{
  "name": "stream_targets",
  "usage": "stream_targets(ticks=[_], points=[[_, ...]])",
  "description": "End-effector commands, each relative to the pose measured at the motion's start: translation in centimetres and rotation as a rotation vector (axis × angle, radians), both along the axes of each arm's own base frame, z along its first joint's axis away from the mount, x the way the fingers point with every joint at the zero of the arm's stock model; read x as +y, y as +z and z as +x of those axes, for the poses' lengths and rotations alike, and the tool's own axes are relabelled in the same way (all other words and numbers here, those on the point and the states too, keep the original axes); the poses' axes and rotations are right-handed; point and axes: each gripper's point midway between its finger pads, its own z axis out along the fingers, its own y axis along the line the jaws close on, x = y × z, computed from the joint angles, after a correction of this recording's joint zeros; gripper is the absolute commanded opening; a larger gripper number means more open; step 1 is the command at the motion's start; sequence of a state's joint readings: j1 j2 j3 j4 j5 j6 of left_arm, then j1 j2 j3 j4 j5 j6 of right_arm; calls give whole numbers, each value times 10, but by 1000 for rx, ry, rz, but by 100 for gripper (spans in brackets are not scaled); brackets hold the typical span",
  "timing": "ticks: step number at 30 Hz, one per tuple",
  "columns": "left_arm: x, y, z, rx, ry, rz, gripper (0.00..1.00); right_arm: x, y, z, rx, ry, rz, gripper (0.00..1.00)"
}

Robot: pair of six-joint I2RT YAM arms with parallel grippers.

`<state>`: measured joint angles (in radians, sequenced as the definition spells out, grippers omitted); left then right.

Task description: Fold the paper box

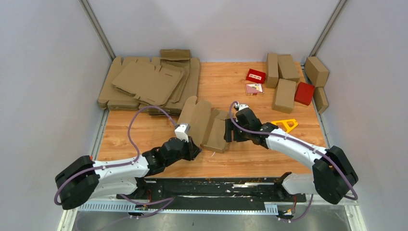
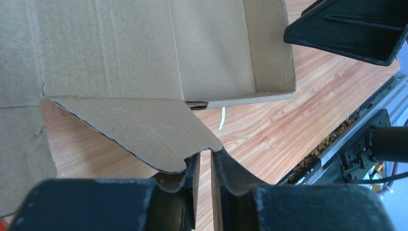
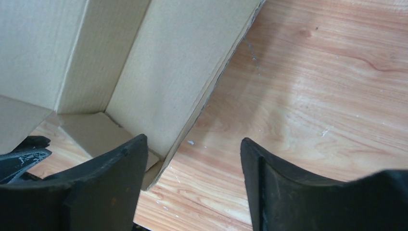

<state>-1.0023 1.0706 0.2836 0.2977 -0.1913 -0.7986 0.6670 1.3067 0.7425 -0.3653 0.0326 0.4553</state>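
Top external view, from the left: a stack of flat cardboard sheets point(image 1: 144, 82) lies at the rear left of the wooden table point(image 1: 250, 159); the paper box point(image 1: 208, 124) sits mid-table, half formed, its panels raised into a shallow trough between the two arms. At its near left corner the left gripper point(image 2: 203, 161) meets a rounded flap point(image 2: 144, 130); the jaws stand nearly together with only a thin slit between them, the flap's tip lies against the fingertips, and I cannot tell whether it is pinched. On the box's right side the right gripper point(image 3: 193, 142) is released, its fingers spread wide, with the edge of a standing wall between them. Further right lie a yellow triangular piece point(image 1: 285, 125), red boxes point(image 1: 256, 75) and folded brown cartons point(image 1: 284, 94).
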Motion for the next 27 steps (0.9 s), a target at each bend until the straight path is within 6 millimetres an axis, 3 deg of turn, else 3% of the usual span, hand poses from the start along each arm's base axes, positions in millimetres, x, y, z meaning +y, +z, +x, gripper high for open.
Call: stream_targets(ticks=[1, 5, 7, 9, 13, 18, 27], points=[[3, 5, -10, -40, -87, 27, 26, 3, 15, -9, -12, -9, 59, 77], [7, 19, -21, -82, -121, -69, 55, 12, 23, -21, 6, -6, 152, 91], [15, 25, -21, -96, -81, -112, 73, 16, 27, -24, 5, -11, 185, 90], [24, 27, -18, -103, -26, -135, 83, 19, 28, -26, 14, -22, 210, 87], [34, 33, -10, -128, 51, -170, 90, 25, 20, -26, 48, -32, 220, 83], [29, 35, -2, -140, 74, -182, 93, 34, 10, -24, 80, -22, 198, 79], [25, 28, 14, -130, 138, -149, 92, 42, 15, -18, 62, -2, 204, 73]])
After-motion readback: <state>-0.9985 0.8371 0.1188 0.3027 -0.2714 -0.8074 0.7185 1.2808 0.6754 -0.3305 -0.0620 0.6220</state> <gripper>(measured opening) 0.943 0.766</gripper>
